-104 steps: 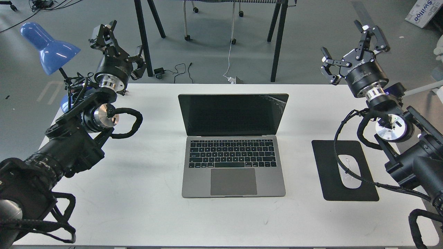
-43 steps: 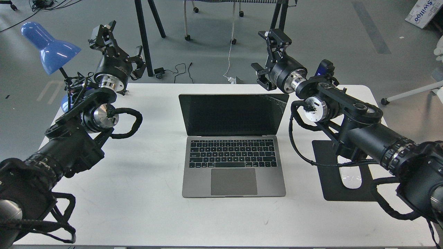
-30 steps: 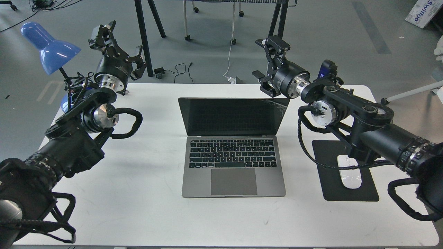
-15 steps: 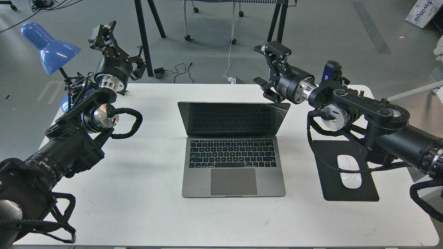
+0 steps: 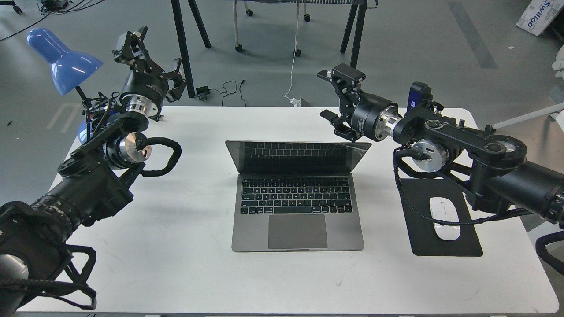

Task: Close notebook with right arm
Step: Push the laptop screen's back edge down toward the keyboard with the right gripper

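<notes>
Head view: the right gripper (image 5: pixel 337 105), fingers spread and holding nothing, has only begun to tip the laptop (image 5: pixel 298 200) lid down; next it must push lower.

Just one camera here, sitting up at the robot's head and looking forward and down over the white tabletop (image 5: pixel 185 264) from the near edge. It's close enough that both arms come in big from the left and right edges, and wide enough to catch the whole tabletop plus some grey floor behind it.
</notes>
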Controlling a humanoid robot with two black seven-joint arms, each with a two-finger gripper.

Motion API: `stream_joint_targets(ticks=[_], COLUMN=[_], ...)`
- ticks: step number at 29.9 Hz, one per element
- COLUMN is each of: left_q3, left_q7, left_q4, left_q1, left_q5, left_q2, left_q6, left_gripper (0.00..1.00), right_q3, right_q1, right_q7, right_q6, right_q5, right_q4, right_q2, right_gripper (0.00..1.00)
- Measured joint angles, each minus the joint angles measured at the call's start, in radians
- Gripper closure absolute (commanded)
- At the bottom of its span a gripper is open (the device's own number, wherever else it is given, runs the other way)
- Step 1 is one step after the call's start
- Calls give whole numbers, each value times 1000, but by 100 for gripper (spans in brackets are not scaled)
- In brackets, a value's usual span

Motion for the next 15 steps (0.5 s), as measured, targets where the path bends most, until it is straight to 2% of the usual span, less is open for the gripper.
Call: stream_joint_targets(ticks=[15], left_q3=[0], left_q7=[0], left_q4=[0], left_q1=[0], left_q5=[0], left_q2=[0], left_q6=[0], left_gripper=[0], right_q3=[-190], right_q1=[101], right_q7=[0], right_q6=[0], right_q5=[-23], right_q4=[98], right_q2=[-22], right_gripper=[0])
